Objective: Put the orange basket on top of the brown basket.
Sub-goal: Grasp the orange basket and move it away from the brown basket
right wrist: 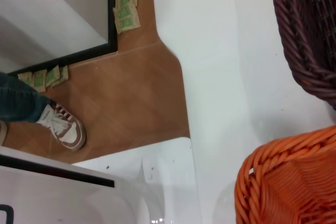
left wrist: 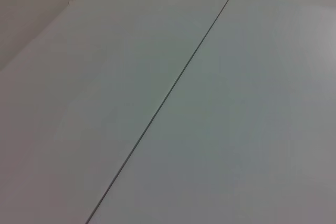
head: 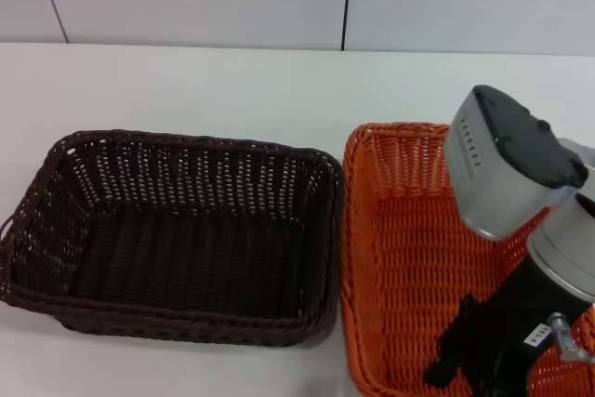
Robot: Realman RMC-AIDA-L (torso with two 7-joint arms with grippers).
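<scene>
The orange basket (head: 404, 258) sits on the white counter (head: 232, 81), just to the right of the brown basket (head: 177, 230). Their sides almost touch. Both baskets stand flat with their open tops up.

The right arm reaches over the orange basket from the near right corner. Its right end effector (head: 483, 346) is dark and hangs low inside the orange basket, near the front rim. It is partly open. A small white label is on it, but the writing is too small to read.

In the right wrist view, the rims of both baskets show close together, and past the counter edge a shoe (right wrist: 63, 127) stands on the brown floor (right wrist: 131, 103).

The left end effector is not seen.
</scene>
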